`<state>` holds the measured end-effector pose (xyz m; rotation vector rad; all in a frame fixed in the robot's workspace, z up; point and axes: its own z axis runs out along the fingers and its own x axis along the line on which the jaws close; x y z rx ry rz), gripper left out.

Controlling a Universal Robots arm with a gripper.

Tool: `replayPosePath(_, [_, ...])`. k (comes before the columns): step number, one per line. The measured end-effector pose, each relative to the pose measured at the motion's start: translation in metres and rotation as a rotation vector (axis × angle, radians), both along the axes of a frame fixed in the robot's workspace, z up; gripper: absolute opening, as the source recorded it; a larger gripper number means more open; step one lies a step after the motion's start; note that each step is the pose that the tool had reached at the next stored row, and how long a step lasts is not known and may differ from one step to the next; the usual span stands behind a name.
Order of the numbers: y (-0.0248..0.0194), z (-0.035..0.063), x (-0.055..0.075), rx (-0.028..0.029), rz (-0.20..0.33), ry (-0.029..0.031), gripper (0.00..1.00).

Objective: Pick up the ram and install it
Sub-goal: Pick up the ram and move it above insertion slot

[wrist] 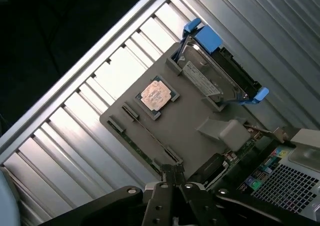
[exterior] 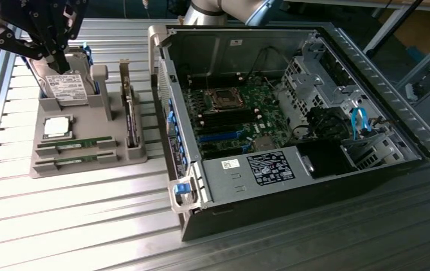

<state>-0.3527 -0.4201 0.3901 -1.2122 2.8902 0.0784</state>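
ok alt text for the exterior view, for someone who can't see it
A robot gripper hangs high in front of a hard drive standing in a grey parts holder on a slatted metal table. One ram stick and a second ram stick stand side by side in the holder, near a processor chip. An open computer case sits to the exterior view's right.

My fingers [exterior: 59, 61], pressed together, hang high over the ram end, away from the hard drive [exterior: 65, 86], which stands on edge at the far end of the grey holder [exterior: 90, 129]. Toward the near end the way is low: a flat processor [exterior: 56, 127], then the farther ram [exterior: 75, 145] and nearer ram [exterior: 72, 161], both standing on edge and open from above. On the exterior view's right, a post [exterior: 99, 76] and an upright card [exterior: 129, 116] rise, and the case wall [exterior: 168, 84] stands just beyond them. Past it, the motherboard [exterior: 234, 121] lies open from above, hemmed in by the drive cage [exterior: 305, 79].
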Motion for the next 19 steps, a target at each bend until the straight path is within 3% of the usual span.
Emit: replayPosePath(19, [0.0,0.0,-0.0004,0.0,0.147,0.0,0.1])
